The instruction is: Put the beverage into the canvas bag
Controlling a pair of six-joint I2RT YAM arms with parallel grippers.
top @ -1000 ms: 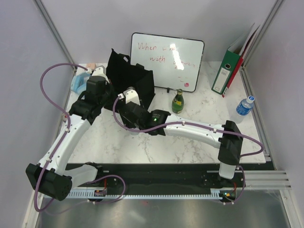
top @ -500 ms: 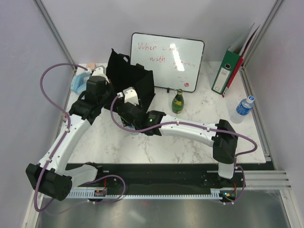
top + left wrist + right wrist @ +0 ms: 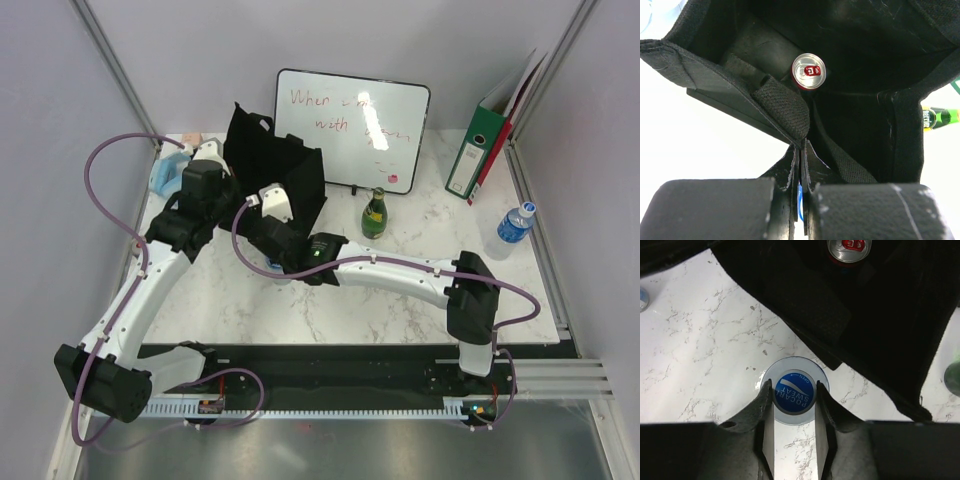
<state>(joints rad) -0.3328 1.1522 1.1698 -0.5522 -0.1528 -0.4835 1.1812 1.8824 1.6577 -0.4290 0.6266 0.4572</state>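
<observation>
L gripper [image 3: 801, 150] is clamped shut on the rim fabric of the canvas bag [image 3: 715, 85], jaws pressed together w/ only a sliver of black cloth btwn them, at the bag's left edge as the top cam sees it. The bag stands upright on the marble table [image 3: 300, 310], left of centre toward the back, mouth open upward. Inside, on the bag floor, a red can [image 3: 809, 71] stands upright, silver top and pull tab facing up; a short handle strap folds inward just beside it. R gripper [image 3: 794, 387] points down at a slant over the Pocari Sweat bottle [image 3: 795, 396], jaws closed in on the blue cap, one finger on each side and touching it as far as the wrist cam shows. That bottle stands upright on the table outside the bag, just beside the bag's near wall, not yet in it; its clear shoulder shows as a ring around the cap. A green glass bottle [image 3: 375, 213] stands upright to the right of the bag, apart from it, and peeks past the bag's side wall in the left wrist view. At the back a whiteboard [image 3: 352, 125] w/ red handwriting leans behind the bag and green bottle. Far right: a green binder [image 3: 482, 150] standing on end, and near it a blue-capped water bottle [image 3: 514, 224], well apart from both arms.
</observation>
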